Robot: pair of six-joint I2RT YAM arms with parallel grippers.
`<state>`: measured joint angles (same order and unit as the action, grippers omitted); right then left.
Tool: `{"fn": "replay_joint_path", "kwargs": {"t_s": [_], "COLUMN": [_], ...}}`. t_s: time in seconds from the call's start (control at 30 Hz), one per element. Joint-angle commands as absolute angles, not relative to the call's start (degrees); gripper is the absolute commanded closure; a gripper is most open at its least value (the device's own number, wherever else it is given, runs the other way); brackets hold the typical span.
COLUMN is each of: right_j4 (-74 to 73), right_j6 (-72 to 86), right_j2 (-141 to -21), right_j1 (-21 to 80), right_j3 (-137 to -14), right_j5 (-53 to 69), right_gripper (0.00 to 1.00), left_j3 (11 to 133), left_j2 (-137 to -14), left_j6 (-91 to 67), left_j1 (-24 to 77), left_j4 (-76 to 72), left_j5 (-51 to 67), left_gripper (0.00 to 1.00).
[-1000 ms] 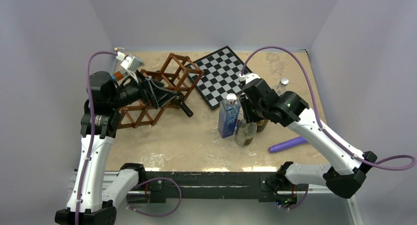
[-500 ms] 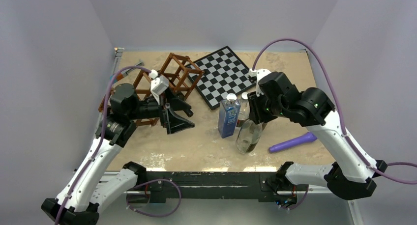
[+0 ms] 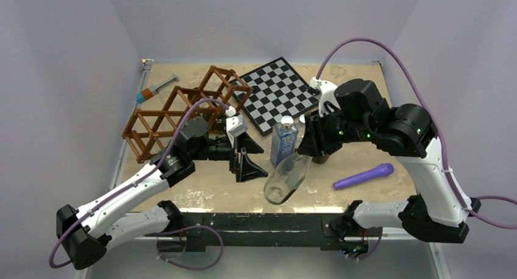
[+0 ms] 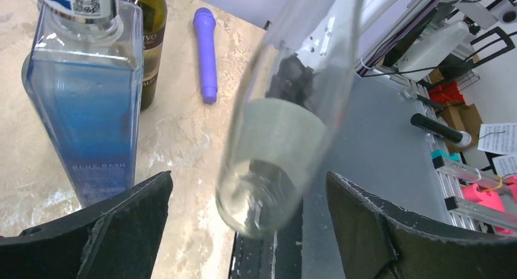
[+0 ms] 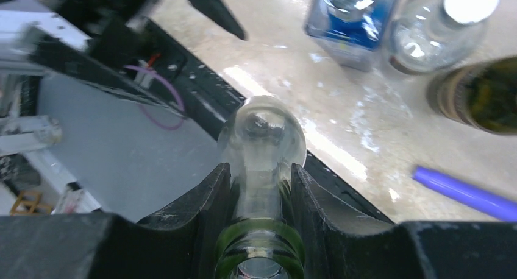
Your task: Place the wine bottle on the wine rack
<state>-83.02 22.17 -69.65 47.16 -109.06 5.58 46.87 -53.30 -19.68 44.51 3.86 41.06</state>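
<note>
- The right hand [image 5: 261,180] was clenched on the neck of the clear wine bottle [image 3: 285,178], which was tilted with its base near the desk's [image 3: 207,184] front edge.
- The left hand [image 3: 249,159] was spread wide beside that base, grasping nothing.
- The wine rack [image 3: 177,111] lay far left, well apart from the bottle, with open desk in front of it.
- A blue bottle [image 3: 283,146] stood close behind.

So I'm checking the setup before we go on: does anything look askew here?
The clear wine bottle is steeply tilted, base toward the near edge, with its neck pinched in the right claw. The blue bottle stands upright.
</note>
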Motion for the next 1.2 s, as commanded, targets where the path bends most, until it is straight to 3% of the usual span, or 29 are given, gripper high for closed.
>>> {"fn": "replay_joint_path", "kwargs": {"t_s": [0.0, 0.47, 0.7, 1.17], "right_j4": [-73.91, -69.72, -62.74, -42.65], "right_j6": [28.17, 32.79, 33.53, 35.66], "right_j2": [-71.81, -78.58, -76.81, -66.38], "right_j1": [49.07, 51.40, 51.74, 52.95], "right_j3": [-118.92, -127.04, -123.32, -109.56], "right_j5": [14.76, 15.41, 13.69, 5.71], "right_gripper": [1.00, 1.00, 1.00, 1.00], "left_j3": [45.74, 40.81, 41.66, 40.79], "left_j2": [-54.66, -55.78, -58.62, -58.67], "left_j6": [-18.46, -17.23, -17.68, -18.04], "left_j1": [47.69, 50.19, 50.19, 50.19], "left_j4": [-5.79, -12.46, -13.20, -16.45], "left_j5": [37.58, 45.58, 49.63, 45.81], "left_gripper": [0.01, 0.01, 0.01, 0.01]}}
